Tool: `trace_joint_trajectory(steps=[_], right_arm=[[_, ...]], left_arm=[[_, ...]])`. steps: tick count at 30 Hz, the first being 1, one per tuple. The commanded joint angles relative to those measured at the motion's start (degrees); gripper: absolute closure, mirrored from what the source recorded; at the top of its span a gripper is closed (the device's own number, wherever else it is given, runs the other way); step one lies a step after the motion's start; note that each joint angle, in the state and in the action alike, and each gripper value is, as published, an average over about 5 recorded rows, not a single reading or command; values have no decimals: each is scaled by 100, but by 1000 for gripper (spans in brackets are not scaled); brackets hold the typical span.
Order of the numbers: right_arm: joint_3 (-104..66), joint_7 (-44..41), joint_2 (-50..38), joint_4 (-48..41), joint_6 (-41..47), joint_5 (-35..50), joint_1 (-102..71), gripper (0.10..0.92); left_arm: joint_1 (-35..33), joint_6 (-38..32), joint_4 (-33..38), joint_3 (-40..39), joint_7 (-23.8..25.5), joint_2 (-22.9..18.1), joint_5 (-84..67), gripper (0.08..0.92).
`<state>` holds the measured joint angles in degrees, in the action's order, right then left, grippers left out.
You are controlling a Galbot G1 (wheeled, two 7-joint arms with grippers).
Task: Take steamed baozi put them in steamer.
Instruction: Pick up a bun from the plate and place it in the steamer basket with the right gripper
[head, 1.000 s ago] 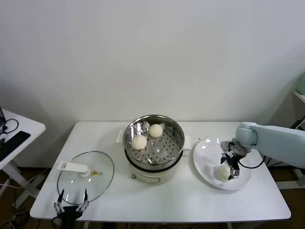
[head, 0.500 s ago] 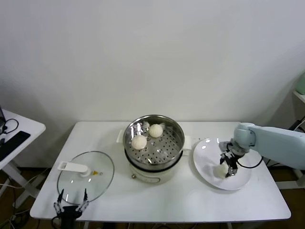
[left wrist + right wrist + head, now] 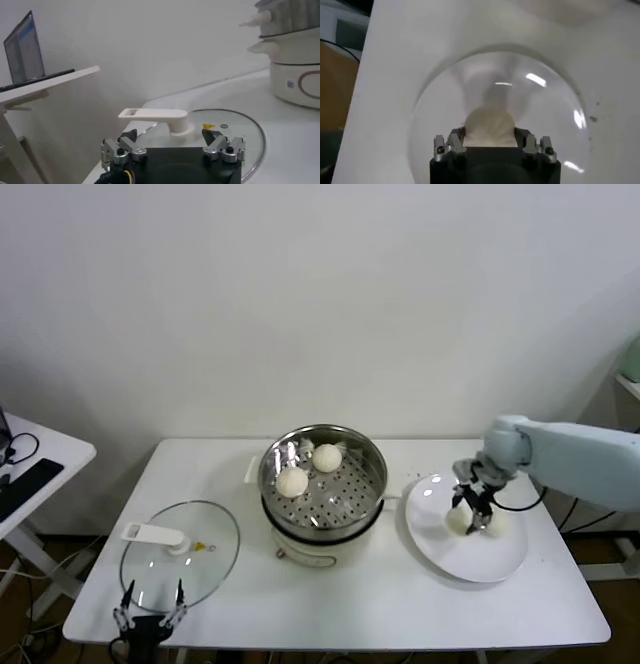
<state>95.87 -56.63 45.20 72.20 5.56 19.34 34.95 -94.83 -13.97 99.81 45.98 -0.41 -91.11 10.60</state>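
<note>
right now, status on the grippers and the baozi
Right gripper shut on a baozi over the plate. Left gripper open, parked by the glass lid. Two baozi in the steamer. Path clear.

We cannot read any text, brand or number in these pictures. The glass lid (image 3: 220, 131) carries a small yellow sticker (image 3: 208, 126) just beside its white handle (image 3: 155, 117), but what is printed on it is too small to tell. On the front of the steamer (image 3: 295, 75) base there is a small grey square mark (image 3: 289, 84), also not readable.
</note>
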Motion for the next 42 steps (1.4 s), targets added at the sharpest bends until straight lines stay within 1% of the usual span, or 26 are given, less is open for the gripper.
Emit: trace_joint_trajectory(steps=[1,6,10,14,19,22,27,32,42], right_arm=[[514,-481,276,563,-809,241,1879,364],[141,-846,444,988,-1599,189,2515,362],[-240,-926,558,1623,-1740,113,2694,362],[-719,-869,771,2151,-1806,-386,2505,363],[-1177,-753,1233,2425,-1929,-1242,1900,364],[-1348,-709,1541,2412,-1912,-1628,1476,364],[-1413,-617,1976,2243,-1755,-2037,825,364],[-1417,-547,2232,2000,-1685,-2309,257,364],[-1512,-497,2740,1182,-1762,-2714,-419,362]], left_arm=[[-6,-3,-13,-12,1,-5,24,177],[-3,-17,-37,-14,-4,-2,45,177],[-4,-39,-64,-28,-12,-6,76,177],[-7,-51,-61,-51,-15,-10,97,177],[-5,-52,-35,-80,-15,-19,119,177],[-14,-62,-34,-86,-17,-25,132,177],[-42,-68,2,-88,-18,-29,146,177],[-43,-50,41,-82,-15,-30,147,177],[-41,-59,18,-67,-18,-49,153,177]])
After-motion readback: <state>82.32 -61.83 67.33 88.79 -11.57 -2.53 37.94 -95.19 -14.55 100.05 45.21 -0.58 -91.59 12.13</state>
